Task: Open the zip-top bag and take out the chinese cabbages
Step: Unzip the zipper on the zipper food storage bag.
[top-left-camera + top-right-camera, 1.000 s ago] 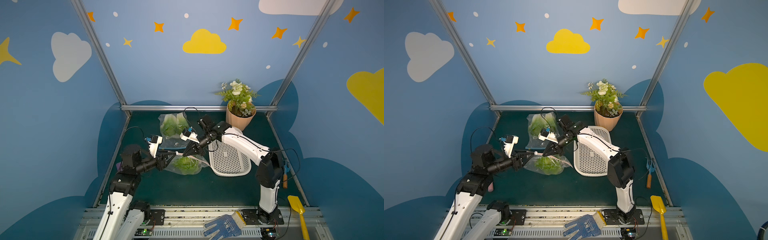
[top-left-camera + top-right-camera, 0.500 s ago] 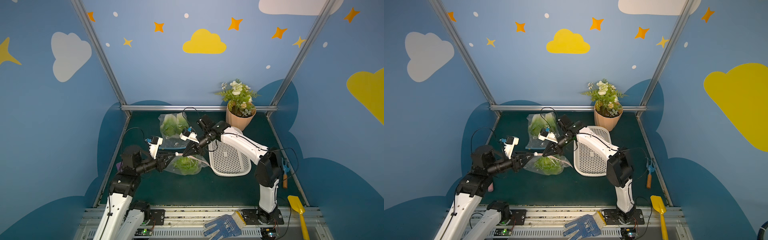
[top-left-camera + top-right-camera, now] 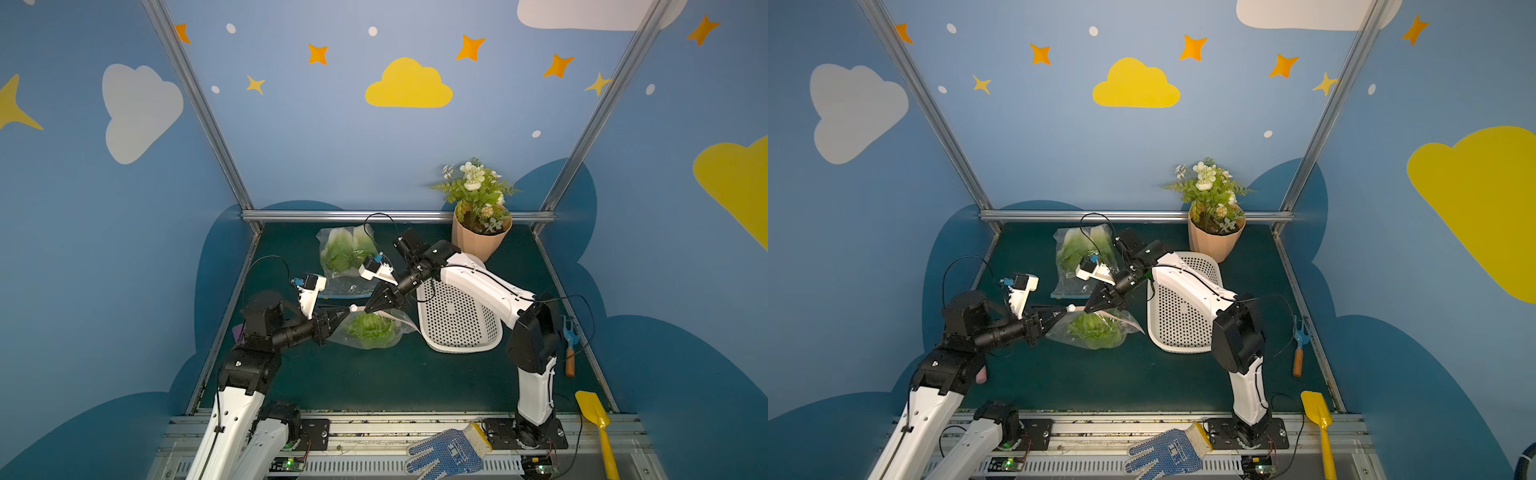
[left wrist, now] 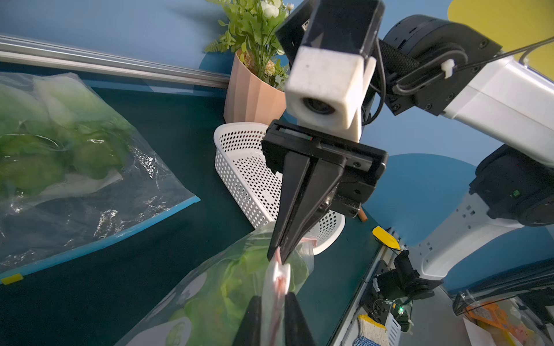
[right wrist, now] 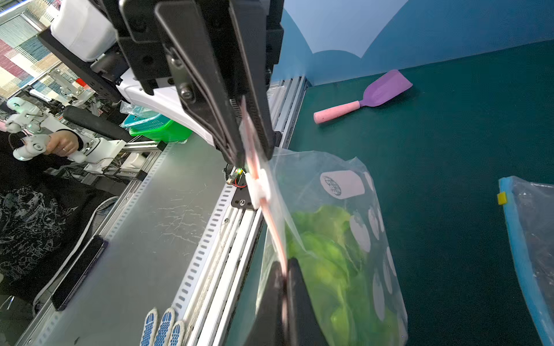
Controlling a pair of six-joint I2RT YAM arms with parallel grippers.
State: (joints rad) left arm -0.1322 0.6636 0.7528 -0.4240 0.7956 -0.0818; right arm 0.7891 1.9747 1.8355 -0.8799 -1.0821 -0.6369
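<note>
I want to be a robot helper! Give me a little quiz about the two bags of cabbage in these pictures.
1. True or false: the left end effector and the right end effector both pinch the top strip of the pink-zip bag.
2. Where is the blue-zip bag?
A) lifted by an end effector
B) lying on the table, held by no end effector
C) inside the pink-zip bag
3. Fill in: the pink-zip bag holds a green ____.
Key: 1 true; 2 B; 3 cabbage.
</note>
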